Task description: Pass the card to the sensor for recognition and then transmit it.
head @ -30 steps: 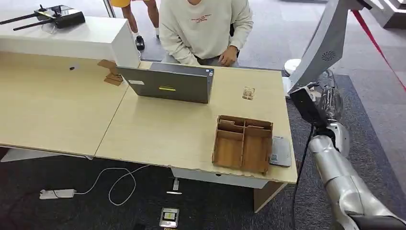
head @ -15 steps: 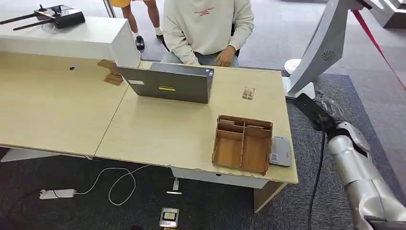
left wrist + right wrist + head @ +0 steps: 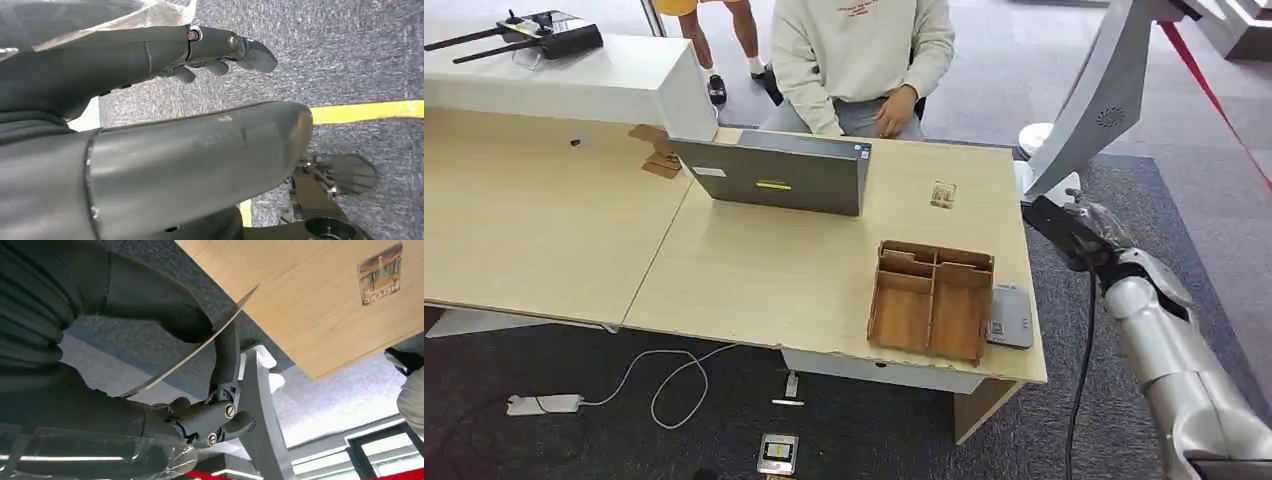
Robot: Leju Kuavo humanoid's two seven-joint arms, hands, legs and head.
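Pinching a thin card [image 3: 200, 352] edge-on, the right robot hand [image 3: 1092, 228] is hovering off the worktop's [image 3: 774, 270] right edge, keeping it ready for the sensor [image 3: 1010, 316] beside the tray [image 3: 932, 298]. The left robot hand [image 3: 220, 47] is hanging empty, fingers loosely apart.

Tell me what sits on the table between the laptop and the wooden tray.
Nothing: in the head view, bare tabletop separates the laptop from the wooden tray.

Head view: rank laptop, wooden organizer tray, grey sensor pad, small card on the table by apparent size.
1. laptop
2. wooden organizer tray, slightly smaller but nearer the camera, so the gap is unsure
3. grey sensor pad
4. small card on the table
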